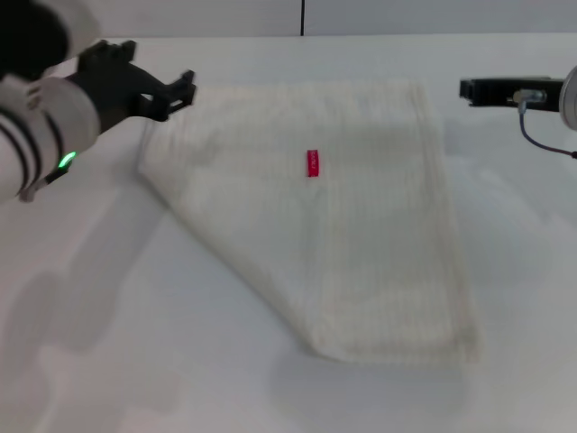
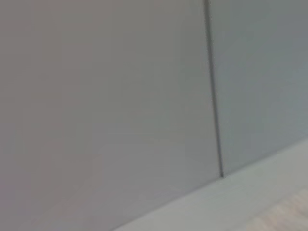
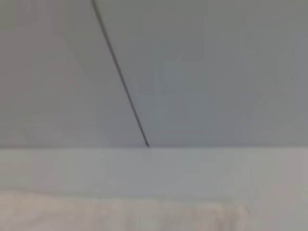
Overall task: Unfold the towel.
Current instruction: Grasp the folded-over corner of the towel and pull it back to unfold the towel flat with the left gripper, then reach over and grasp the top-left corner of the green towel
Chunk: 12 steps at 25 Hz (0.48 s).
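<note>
- The left gripper point(image 1: 177, 93) hangs just off the far left corner of the towel point(image 1: 325, 225). Its black fingers point(image 1: 187, 83) point toward the towel. They are wide apart, with a big gap between the tips, and nothing is in that gap.
- The fingertips do not touch the cloth edge but float well above it. They do not pinch any fold.
- The right gripper point(image 1: 469, 89) hangs off the far right corner of the towel, close to it but not on it. It shows as a dark flat bar pointing toward the towel. I cannot tell how its fingers stand.
- The towel lies flat on the white table point(image 1: 108, 343), between the two grippers and reaching toward the robot. It is cream-white with thin ribs in it.
- One corner is folded over, so the left side runs in a slanted line down to the near edge.
- A small red tag point(image 1: 312, 163) sits on top of the cloth, near the middle of the far half.
- The left wrist view shows a grey wall point(image 2: 106, 96) with a thin dark seam point(image 2: 214, 106), and a bit of the towel point(image 2: 288, 216) in one corner.
- The right wrist view shows the same kind of wall point(image 3: 202, 72) and the far edge of the towel point(image 3: 120, 214) on the table point(image 3: 154, 168).
</note>
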### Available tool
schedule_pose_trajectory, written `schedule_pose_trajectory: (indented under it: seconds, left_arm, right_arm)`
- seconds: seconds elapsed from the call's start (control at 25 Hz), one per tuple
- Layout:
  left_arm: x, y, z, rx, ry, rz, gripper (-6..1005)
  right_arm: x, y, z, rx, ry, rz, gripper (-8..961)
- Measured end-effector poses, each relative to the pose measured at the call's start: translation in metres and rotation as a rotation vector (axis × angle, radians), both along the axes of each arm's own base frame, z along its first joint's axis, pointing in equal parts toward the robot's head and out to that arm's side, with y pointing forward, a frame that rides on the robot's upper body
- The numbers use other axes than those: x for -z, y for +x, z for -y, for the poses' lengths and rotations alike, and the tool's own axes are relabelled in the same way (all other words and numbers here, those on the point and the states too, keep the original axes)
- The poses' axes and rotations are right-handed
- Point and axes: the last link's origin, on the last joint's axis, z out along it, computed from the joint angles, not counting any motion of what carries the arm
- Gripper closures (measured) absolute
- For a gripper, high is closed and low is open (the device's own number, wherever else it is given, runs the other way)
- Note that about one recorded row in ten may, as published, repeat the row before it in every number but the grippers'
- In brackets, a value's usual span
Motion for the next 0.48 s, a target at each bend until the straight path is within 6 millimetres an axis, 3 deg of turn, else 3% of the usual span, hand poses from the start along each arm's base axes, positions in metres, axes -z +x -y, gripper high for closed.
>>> schedule_pose_trajectory:
  seconds: [0.04,0.2,0.48]
  left_arm:
    - [0.003,0.023,-0.003,-0.016,-0.074,-0.07,226]
    - [0.004,0.042,-0.005,-0.019,-0.137,-0.119,227]
    - [0.006,0.059,-0.008,-0.019,-0.249,-0.116,230]
  right_arm:
    - [0.0,0.002,-0.008,0.033,-0.033,0.034,929]
    - [0.006,-0.001,-0.017,0.051,-0.074,0.062,944]
    - [0.009,-0.013,-0.028,0.065,-0.142,0.101,953]
